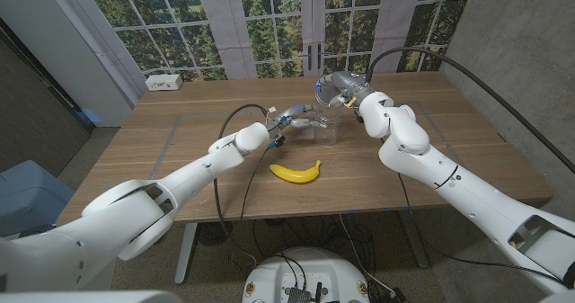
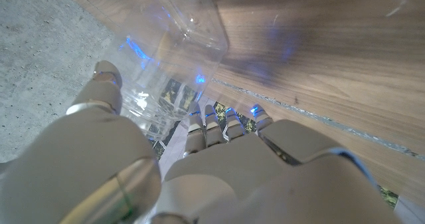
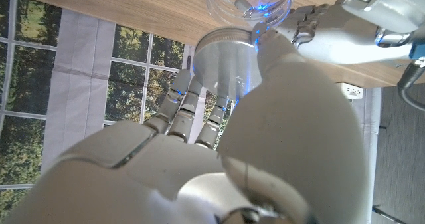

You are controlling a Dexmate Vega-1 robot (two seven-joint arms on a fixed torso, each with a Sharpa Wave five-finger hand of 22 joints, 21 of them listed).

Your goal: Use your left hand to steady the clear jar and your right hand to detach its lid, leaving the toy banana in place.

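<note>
We see the clear jar point(image 1: 323, 129) standing on the wooden table point(image 1: 180, 150), past the middle toward the window side. Through its wall in the left wrist view the jar point(image 2: 176, 58) looks to hold nothing; the glare and blue reflections keep us from being sure of its bottom. In the right wrist view the open mouth of the jar point(image 3: 250, 1) shows with no cover on it.

The left hand point(image 1: 292, 119) grips the jar from the side. In its own wrist view the left hand point(image 2: 172, 171) has its fingers point(image 2: 216, 117) against the lower wall of the jar and the thumb on the opposite side, so the jar sits clamped between them.

The silver lid point(image 3: 224, 58) is off the jar, held by the right hand point(image 3: 219, 151), with fingers point(image 3: 179, 108) on one side of its rim and the thumb on the other. In the head view the right hand point(image 1: 340, 89) is raised above and just behind the jar, the lid apart from the jar's mouth.

The toy banana point(image 1: 296, 171) lies on the table nearer the robot than the jar, apart from both hands and from the jar.
</note>
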